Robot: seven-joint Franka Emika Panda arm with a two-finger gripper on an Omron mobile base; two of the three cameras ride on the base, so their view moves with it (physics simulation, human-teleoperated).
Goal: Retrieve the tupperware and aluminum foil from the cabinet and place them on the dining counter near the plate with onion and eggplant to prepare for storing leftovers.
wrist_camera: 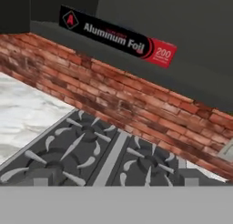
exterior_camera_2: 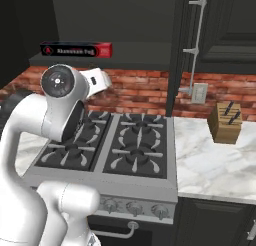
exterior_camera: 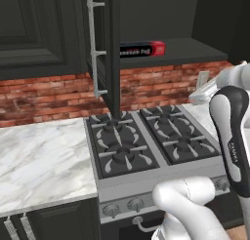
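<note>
Aluminum foil (wrist_camera: 117, 37): long black box with red end, lying along the front edge of the open cabinet (exterior_camera: 195, 49) shelf above the stove (exterior_camera: 146, 141); nothing touching it.
Cabinet door (exterior_camera: 113, 53): swung open, edge-on over the stove's left burners, silver bar handle (exterior_camera: 93, 49) facing out.
Gripper: fingertips not clear in any view; jaws apart at their widest, nothing held. Hand sits low by the brick wall (exterior_camera_2: 140, 87), well below and apart from the foil.
Tupperware: can't spot it on the visible shelf; could be deeper in or hidden.
Risk, reach: box sits at the shelf lip, so a clumsy approach from below could nudge it off onto the burners.
Risk, grip: box is long; pinching near one end would likely let it tilt or slip.
Risk, collision: open door hangs close to the arm's path; wrist or elbow could clip it or the shelf edge.
Risk, order: taking foil first may leave the tupperware search blind.
</note>
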